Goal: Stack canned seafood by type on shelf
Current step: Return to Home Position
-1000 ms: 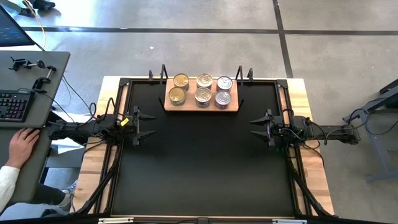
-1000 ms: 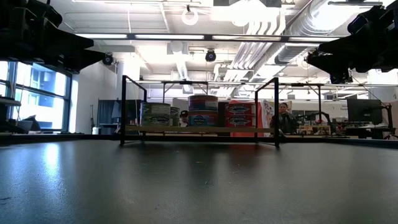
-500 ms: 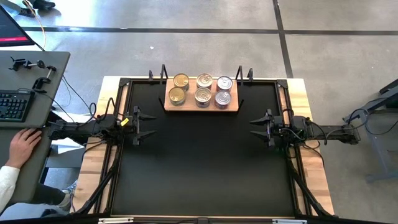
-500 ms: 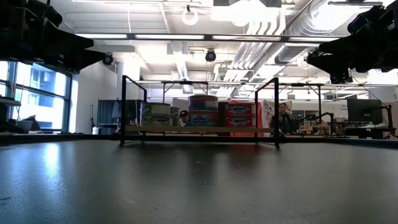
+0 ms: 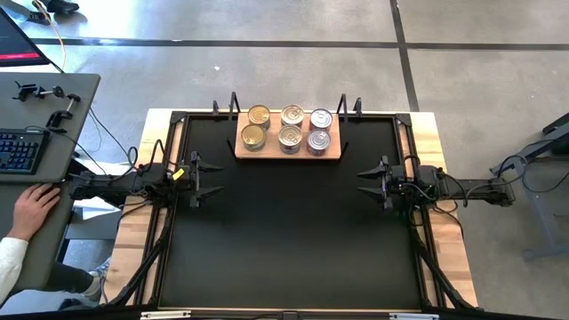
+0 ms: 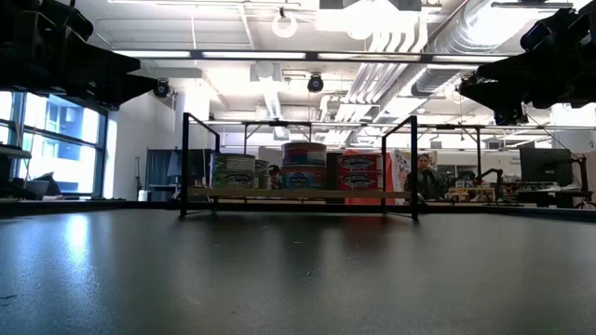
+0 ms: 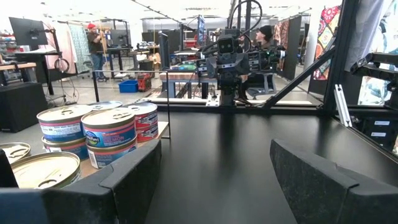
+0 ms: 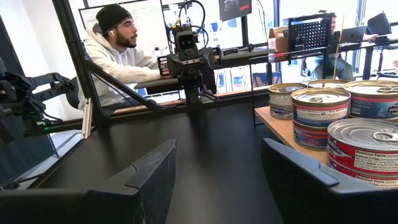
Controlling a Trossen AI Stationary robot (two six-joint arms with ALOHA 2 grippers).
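Note:
The canned seafood (image 5: 291, 130) stands on the light-brown wooden shelf (image 5: 333, 124) at the table's far edge, in three columns of two piles; in the low view the cans (image 6: 304, 166) show stacked two high on some piles. The left gripper (image 5: 213, 178) hovers open at the table's left side. The right gripper (image 5: 363, 181) hovers open at the right side. Both point inward at each other, near of the shelf, and hold nothing. The left wrist view shows the cans (image 7: 107, 127); the right wrist view shows them too (image 8: 351, 134).
The black tabletop (image 5: 284, 240) lies bare between and near of the grippers. Black metal uprights (image 6: 183, 163) stand at the shelf's ends. A person's hand (image 5: 31, 206) rests at a desk left of the table, and a person (image 8: 121, 46) sits there.

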